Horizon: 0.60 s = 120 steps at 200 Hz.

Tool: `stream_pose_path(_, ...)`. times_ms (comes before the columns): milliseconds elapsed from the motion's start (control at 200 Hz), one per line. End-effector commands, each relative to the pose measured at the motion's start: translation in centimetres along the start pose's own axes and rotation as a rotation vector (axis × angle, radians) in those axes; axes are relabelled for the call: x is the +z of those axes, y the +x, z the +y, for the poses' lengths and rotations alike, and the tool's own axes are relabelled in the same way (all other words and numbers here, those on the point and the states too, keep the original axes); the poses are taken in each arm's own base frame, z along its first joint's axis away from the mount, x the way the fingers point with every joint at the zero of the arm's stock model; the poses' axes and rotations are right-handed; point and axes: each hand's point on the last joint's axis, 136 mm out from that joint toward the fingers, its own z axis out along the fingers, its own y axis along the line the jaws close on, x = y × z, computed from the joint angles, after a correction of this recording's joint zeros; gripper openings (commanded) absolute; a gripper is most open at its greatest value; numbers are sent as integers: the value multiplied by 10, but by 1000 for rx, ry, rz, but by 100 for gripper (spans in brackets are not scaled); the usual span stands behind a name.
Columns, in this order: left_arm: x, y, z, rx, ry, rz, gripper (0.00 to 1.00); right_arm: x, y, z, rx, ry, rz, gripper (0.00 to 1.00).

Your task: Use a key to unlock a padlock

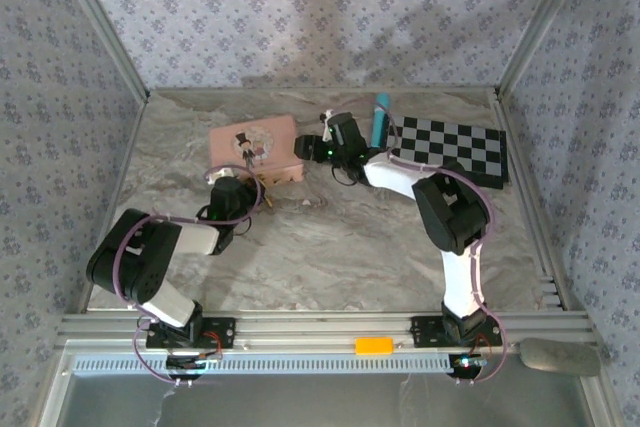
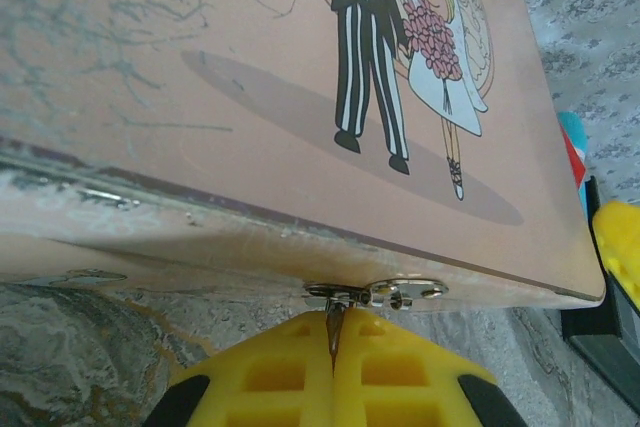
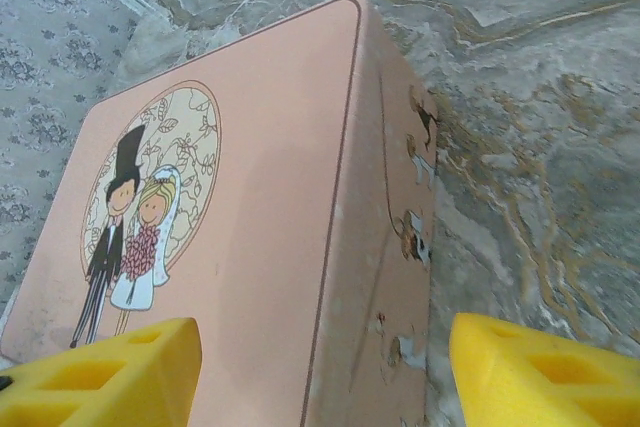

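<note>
Grey flowered wallpaper walls (image 1: 300, 7) close in a marble-patterned table (image 1: 340, 237) edged with aluminium rails. The left arm (image 1: 150, 257) lies folded low at the near left, its forearm reaching right and far toward the near wall of the pink box. The right arm (image 1: 450, 217) rises from the near right, bends at the elbow and stretches left and far to the box's right end. The pink box (image 1: 255, 147), with a cartoon bride and groom on its lid, sits far of centre. A black-and-white checkerboard (image 1: 455, 152) lies flat to its right, with a teal tube (image 1: 380, 117) near the board's far left corner. In the top view the small yellow-gold glint against the box's near wall, at the left arm's tip, is the left gripper's own finger; no padlock can be made out. In the left wrist view the left gripper (image 2: 333, 332) has its yellow fingers pressed flat together directly below a silvery latch (image 2: 385, 293) on that wall. A thin dark sliver (image 2: 334, 319) in the seam between them reaches up to the latch; whether it is the key cannot be told. The right gripper (image 3: 322, 332) stands wide, one finger over the lid and the other over the table beyond the box's side wall, neither visibly touching.
</note>
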Motion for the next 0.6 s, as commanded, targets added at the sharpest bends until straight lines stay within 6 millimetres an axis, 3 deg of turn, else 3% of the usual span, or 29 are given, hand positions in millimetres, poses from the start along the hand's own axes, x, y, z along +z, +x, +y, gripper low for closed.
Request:
stream_pose_path(0, -6, 25, 42, 26, -151, 99, 5, 17, 14, -2, -24, 8, 60, 67)
stream_pose_path(245, -5, 27, 46, 14, -169, 109, 18, 35, 27, -1, -31, 27, 110, 65)
stream_pose_path(595, -12, 32, 46, -17, -155, 126, 36, 40, 40, -6, 10, 28, 137, 61)
